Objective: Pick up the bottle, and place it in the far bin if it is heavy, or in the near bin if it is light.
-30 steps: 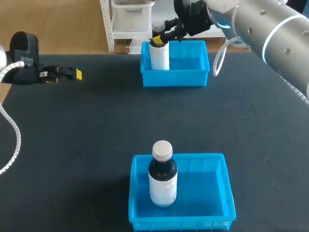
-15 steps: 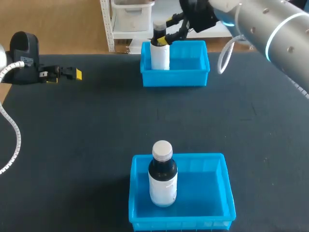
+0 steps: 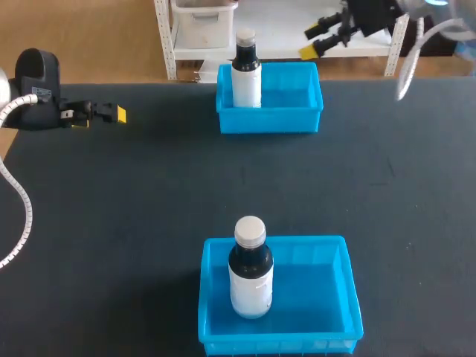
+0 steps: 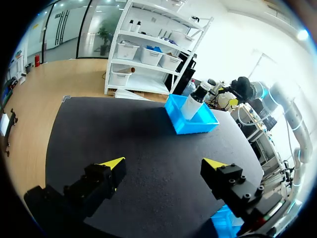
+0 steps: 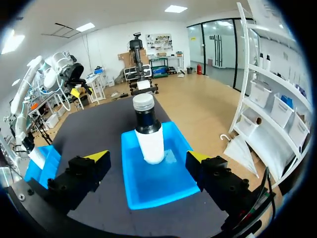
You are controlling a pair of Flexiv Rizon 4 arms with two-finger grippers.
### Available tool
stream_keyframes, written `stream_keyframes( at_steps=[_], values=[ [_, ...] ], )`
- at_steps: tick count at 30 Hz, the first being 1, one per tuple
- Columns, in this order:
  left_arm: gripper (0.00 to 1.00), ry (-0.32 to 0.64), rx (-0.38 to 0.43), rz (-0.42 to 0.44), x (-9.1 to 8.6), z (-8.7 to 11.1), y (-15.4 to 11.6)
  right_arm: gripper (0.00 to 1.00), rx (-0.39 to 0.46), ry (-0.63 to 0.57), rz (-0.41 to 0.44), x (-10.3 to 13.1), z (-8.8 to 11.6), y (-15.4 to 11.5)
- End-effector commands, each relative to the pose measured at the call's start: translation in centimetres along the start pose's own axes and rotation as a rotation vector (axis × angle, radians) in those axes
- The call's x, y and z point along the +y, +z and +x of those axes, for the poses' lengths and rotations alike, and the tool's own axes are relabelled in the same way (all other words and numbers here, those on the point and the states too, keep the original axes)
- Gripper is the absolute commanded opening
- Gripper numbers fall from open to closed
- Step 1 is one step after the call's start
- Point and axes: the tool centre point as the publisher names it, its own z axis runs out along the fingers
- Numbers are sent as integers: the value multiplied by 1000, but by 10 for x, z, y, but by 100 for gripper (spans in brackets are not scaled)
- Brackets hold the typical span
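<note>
Yellow tips of the right gripper (image 5: 147, 156) stand wide apart with nothing between them. In its wrist view the bottle (image 3: 246, 78) is ahead of the fingers and well clear of both. From above, that gripper hangs beyond the desk's far edge, towards the far right corner. The left gripper (image 4: 164, 162) is also spread wide and empty, low over the desk (image 3: 111, 223) at its left edge, near the far left corner.

The bottle stands upright at the left end of the far bin (image 3: 297, 119), which sits at the middle of the far edge. A second bottle (image 3: 251, 279) stands upright at the left end of the near bin (image 3: 279, 343), by the near edge. No bottle is on the bare desk.

By my reading the sorting is done for this bottle: it has been set in the far bin, so it was taken as heavy, and let go. Only getting the right arm back to rest seems to be left.

A second ago the right gripper was at the bottle's neck over the far bin, and half a second ago it was just coming off. It has now swung right and away past the far edge. The bottle has kept its place and stayed upright. The left arm, both bins and the second bottle have not moved.
</note>
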Motion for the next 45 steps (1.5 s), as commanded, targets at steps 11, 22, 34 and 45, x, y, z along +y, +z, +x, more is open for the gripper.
stream_keyframes(
  at_steps=[11, 22, 34, 45],
  values=[
    [100, 0, 0, 0, 0, 0, 0, 100, -17, 58, 437, 115, 28, -86],
    [100, 0, 0, 0, 0, 0, 0, 100, 53, 42, 596, 169, 37, -88],
    [100, 0, 0, 0, 0, 0, 0, 100, 118, 13, 646, 190, 47, -76],
    [100, 0, 0, 0, 0, 0, 0, 100, 139, 6, 622, 191, 49, -75]
  ],
)
